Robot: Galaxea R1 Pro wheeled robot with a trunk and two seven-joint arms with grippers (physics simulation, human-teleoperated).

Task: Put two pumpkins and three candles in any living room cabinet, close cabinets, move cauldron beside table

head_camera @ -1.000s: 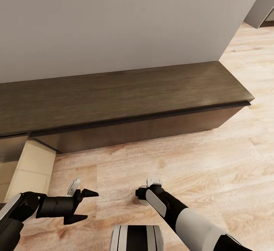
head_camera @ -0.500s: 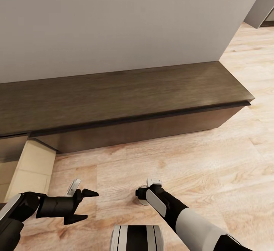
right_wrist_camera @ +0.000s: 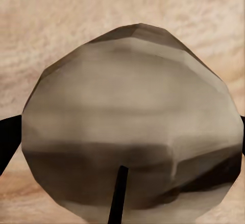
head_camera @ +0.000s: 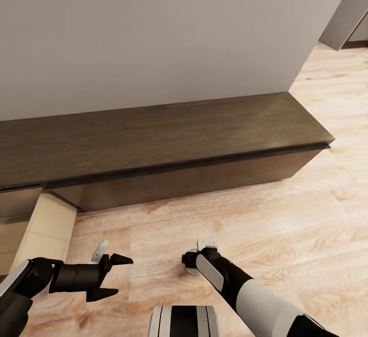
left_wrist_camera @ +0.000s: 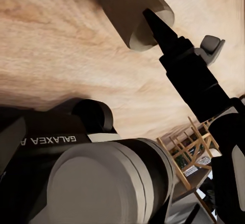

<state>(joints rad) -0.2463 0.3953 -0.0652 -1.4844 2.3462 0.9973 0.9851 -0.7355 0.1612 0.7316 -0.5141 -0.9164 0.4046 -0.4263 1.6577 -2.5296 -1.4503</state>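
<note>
Right gripper (head_camera: pixel 190 264) is pointing down at the wood floor (head_camera: pixel 266 234), low in front of the robot, and it is squeezing a stubby grey-brown candle (right_wrist_camera: pixel 130 119) between its two black fingers (right_wrist_camera: pixel 7 137). From the camera on that arm, the candle is sitting right up close, round and dull, with a thin dark wick line on its near face. From the left arm's camera, the same candle (left_wrist_camera: pixel 135 12) is showing as a short cylinder hanging just over the floor, with one thin black finger (left_wrist_camera: pixel 163 27) pressing on its side.

Left gripper (head_camera: pixel 116 274) is hanging over the floor just beside the right one, a little apart from it. Its two pointed black fingers (head_camera: pixel 120 259) are spread wide, and they are holding nothing.

Past both arms, the long low dark-brown cabinet (head_camera: pixel 168 137) is standing against the pale wall (head_camera: pixel 153 35). Its top is looking bare. Near the left arm, one drawer (head_camera: pixel 46 229) is sticking out of the cabinet, and its pale wood inside is showing. The other drawer fronts along the cabinet are looking flat and shut. The robot's own grey and black trunk (head_camera: pixel 184 321) is peeking in between the two arms.
</note>
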